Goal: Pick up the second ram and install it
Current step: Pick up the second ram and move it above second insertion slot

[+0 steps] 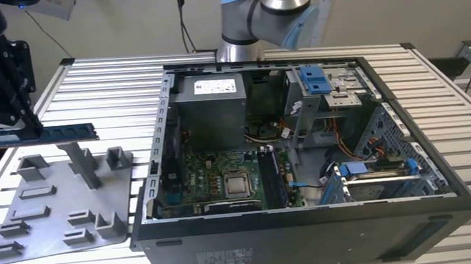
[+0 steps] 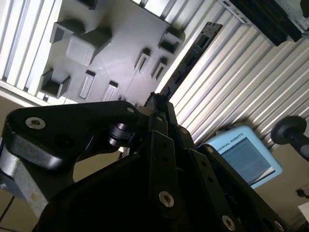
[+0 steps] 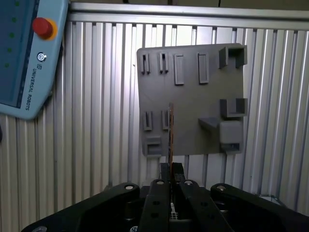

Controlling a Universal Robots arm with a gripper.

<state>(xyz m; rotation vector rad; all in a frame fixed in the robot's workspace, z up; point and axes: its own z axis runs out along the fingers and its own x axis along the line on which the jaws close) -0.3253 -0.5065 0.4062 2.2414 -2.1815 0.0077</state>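
Outwardly, in the exterior view, the gripper [image 1: 26,123] hangs above the bench [image 1: 105,76], its fingers pinched on the second ram [image 1: 41,134]. The stick is held level and clear above the grey plate [image 1: 56,203], which lies near the bench's edge at the exterior view's left. Beside the plate stands the open computer case [image 1: 310,227]. In the second wrist view the fingers [image 2: 153,107] close on the middle of the stick [image 2: 193,53], which reaches out over the bench slats, with a blue pendant [image 2: 244,157] off the bench's edge. In the first wrist view the stick [image 3: 170,130] shows edge-on, over the plate's middle [image 3: 193,101], and the pendant's red button [image 3: 42,26] is visible.
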